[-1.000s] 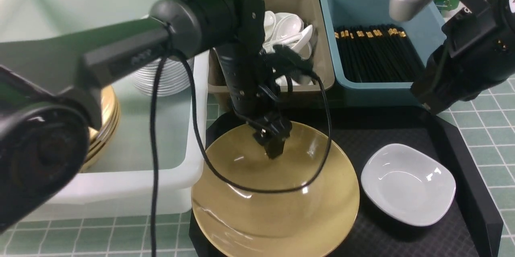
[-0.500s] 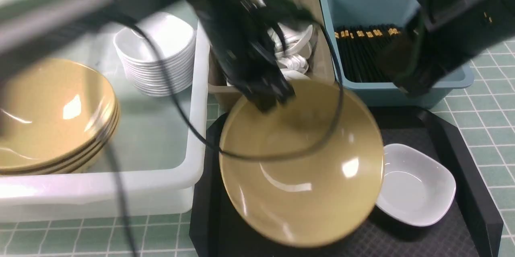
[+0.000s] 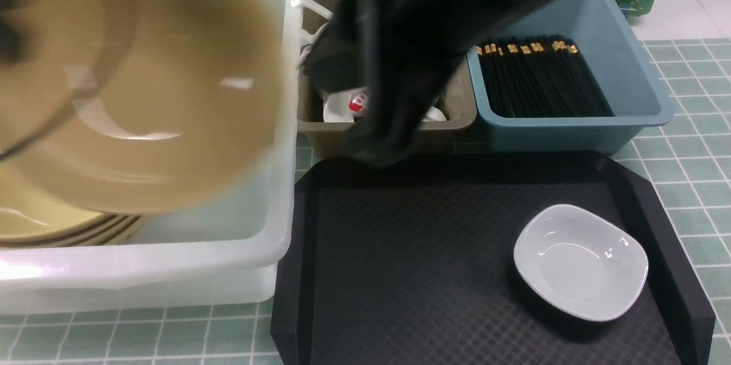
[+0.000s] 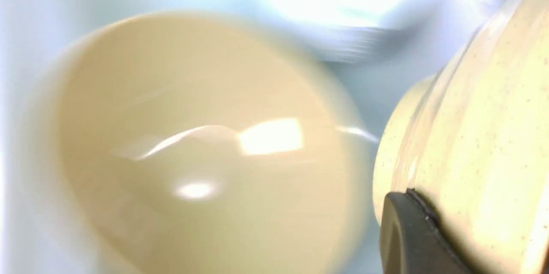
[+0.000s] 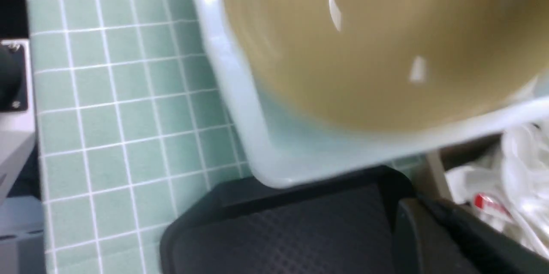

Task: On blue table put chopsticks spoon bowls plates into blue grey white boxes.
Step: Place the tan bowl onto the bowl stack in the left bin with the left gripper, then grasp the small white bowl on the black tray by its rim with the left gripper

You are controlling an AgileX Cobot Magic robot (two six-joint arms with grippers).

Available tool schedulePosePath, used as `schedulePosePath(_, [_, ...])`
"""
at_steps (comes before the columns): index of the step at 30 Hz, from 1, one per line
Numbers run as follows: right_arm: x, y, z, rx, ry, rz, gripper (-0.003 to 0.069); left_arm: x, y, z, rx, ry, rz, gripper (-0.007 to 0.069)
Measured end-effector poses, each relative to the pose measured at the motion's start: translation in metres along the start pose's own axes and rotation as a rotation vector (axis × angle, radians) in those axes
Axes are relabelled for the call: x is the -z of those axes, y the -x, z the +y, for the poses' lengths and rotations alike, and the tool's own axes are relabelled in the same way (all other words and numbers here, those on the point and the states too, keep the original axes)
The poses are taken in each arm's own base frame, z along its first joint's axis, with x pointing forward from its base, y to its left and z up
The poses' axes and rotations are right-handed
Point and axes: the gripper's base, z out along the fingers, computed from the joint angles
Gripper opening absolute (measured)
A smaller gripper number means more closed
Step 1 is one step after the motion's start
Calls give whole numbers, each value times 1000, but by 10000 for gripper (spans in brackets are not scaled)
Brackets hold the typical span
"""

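**Bowl Transfer: Tray to White Box**

Clenched only a moment ago, my left claw (image 4: 429,231) has carried the tan bowl (image 3: 148,96) off the black tray (image 3: 411,273) and leftward. In the left wrist view one dark finger pad (image 4: 407,239) presses against the bowl's speckled outer wall, so the claw is grasping the bowl at its rim.

1. Held bowl: blurred, tilted with its inside toward the front camera, over the white box (image 3: 171,273). Beneath it lies the stack of tan bowls (image 3: 51,228) at the box's near left corner. I cannot tell whether the bowl touches the stack.
2. Right claw (image 5: 433,231): clenched, nothing visible in it. Its arm (image 3: 411,39) has swung across and hangs as a dark blur over the grey box (image 3: 457,119), which holds white spoons (image 3: 340,108).
3. Blue box (image 3: 628,85): just beside the grey box along the bench's far edge, with black chopsticks (image 3: 537,79) lying side by side inside.
4. Tray: at the bench's near edge, beside the white box. One white dish (image 3: 579,262) rests near its near right corner.
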Motion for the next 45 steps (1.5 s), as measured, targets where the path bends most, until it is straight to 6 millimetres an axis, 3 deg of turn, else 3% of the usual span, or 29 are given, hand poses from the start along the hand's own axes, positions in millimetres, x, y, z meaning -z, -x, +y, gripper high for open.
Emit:
schedulePosePath(2, [-8,1,1,11,11,21,36,0,-10,34,148,86,-34,4])
schedulePosePath(3, [-8,1,1,12,11,21,36,1,-10,37,158,93,-43,4])
schedulePosePath(7, [-14,0,-1,26,1,38,36,-20,-22,85,338,171,-28,4])
schedulePosePath(12, [-14,0,-2,47,-9,43,36,-56,-20,105,377,137,44,15])
schedulePosePath(17, [-14,0,-2,53,-9,44,36,-80,-18,109,330,89,87,84])
schedulePosePath(20, [-14,-1,-2,62,-8,45,36,-91,-17,110,289,88,117,179])
schedulePosePath(24, [-14,-1,-2,72,-7,46,36,-95,-21,113,244,138,174,393])
schedulePosePath(26, [-14,-1,-1,71,-4,53,36,-90,-20,115,237,179,176,496])
schedulePosePath(30, [-13,-3,0,71,8,76,38,-70,-12,109,235,202,131,594])
schedulePosePath(33, [-13,-7,-4,30,12,98,39,-45,2,79,187,160,57,604])
schedulePosePath(37, [-12,-23,-26,-82,-27,144,41,-33,8,-6,-39,-60,21,531])
schedulePosePath(38, [-11,-24,-27,-88,-29,145,41,-34,7,-15,-68,-87,27,526])
schedulePosePath(39, [-10,-36,-34,-140,-50,174,43,-37,0,-54,-188,-191,63,486])
schedulePosePath(40, [-10,-39,-34,-149,-51,181,43,-37,-1,-59,-203,-204,68,476])
schedulePosePath(42, [-6,-60,-39,-221,-64,227,44,-46,-17,-114,-383,-331,127,428])
schedulePosePath(45, [4,-93,-35,-309,-76,288,45,-64,-42,-172,-579,-421,186,387])
